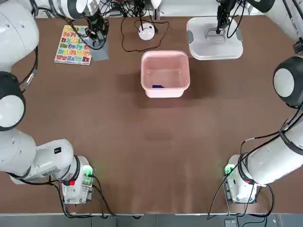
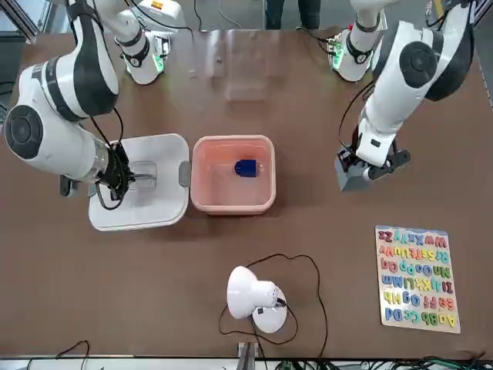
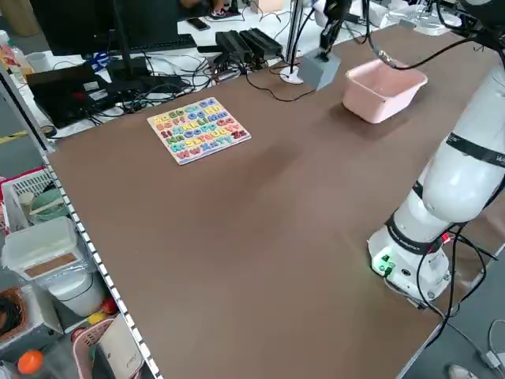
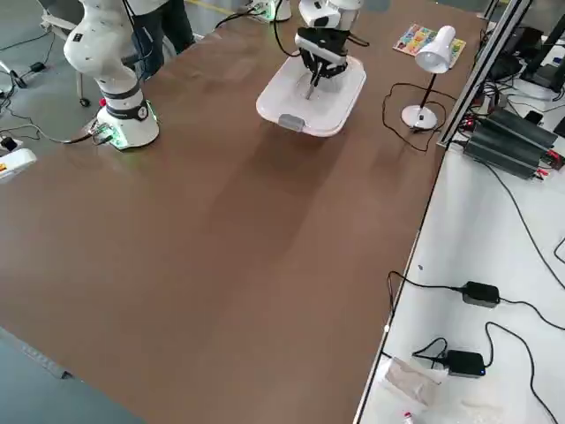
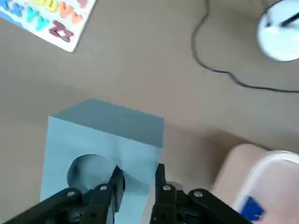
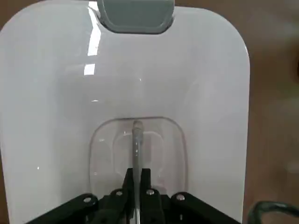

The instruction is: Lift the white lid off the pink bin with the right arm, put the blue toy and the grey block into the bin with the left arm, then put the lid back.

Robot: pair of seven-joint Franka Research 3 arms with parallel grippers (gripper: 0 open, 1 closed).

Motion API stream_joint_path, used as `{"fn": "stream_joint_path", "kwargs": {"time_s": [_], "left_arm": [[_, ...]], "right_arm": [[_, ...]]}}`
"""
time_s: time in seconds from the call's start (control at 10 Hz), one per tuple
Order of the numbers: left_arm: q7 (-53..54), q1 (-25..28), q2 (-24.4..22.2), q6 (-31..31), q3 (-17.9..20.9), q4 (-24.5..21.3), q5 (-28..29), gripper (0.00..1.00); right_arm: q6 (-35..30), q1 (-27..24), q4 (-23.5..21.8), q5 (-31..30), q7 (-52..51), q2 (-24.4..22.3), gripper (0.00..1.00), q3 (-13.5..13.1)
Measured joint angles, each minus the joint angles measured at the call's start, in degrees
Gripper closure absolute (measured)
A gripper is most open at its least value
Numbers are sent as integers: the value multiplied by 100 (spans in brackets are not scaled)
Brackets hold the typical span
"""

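The pink bin (image 1: pixel 165 56) stands uncovered at mid-table, with the blue toy (image 1: pixel 157 86) (image 2: pixel 246 168) inside it. Beside the bin, on the robot's right, the white lid (image 1: pixel 215 49) (image 2: pixel 142 208) is held up above the table. My right gripper (image 1: pixel 219 31) (image 6: pixel 137 179) is shut on the thin fin of the lid's recessed handle. On the robot's left of the bin, my left gripper (image 1: pixel 97 37) (image 5: pixel 136 177) is shut on the grey block (image 1: pixel 100 51) (image 5: pixel 103 135), pinching the wall beside its round hole. The block is held clear of the table.
A colourful alphabet puzzle board (image 1: pixel 73 45) lies just left of the left gripper. A small white lamp (image 1: pixel 147 32) with a looping black cable sits behind the bin. Both arm bases (image 1: pixel 75 182) stand at the near table edge.
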Motion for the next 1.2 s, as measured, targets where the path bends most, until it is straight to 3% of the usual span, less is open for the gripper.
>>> {"fn": "stream_joint_path", "kwargs": {"time_s": [0.2, 0.4, 0.6, 0.7, 0.9, 1.1, 1.2], "left_arm": [[-1040, -484, 511, -47, -499, 540, 50, 70], [-2042, -1410, 1289, -47, -519, 1110, 482, 70], [-2893, -2065, 2204, -34, -402, 1993, 1080, 70], [-3132, -2347, 2664, -32, -278, 2458, 1382, 70], [-3416, -3214, 3242, 241, 427, 2981, 1613, 70], [-3668, -4119, 3475, 447, 1091, 3093, 1617, 70], [-3784, -4315, 3539, 490, 1164, 3099, 1618, 70]], "right_arm": [[0, 1, 0, 0, 1, 0, 93, 2], [0, 1, 1, 0, 1, 0, 93, 3], [0, 0, 2, 0, 1, -1, 93, 3], [0, 0, 3, 0, 1, -1, 93, 2], [0, 0, 4, 0, 1, -1, 93, 4], [0, 0, 3, 0, 1, -1, 93, 5], [0, 0, 4, 0, 1, -1, 93, 4]]}}
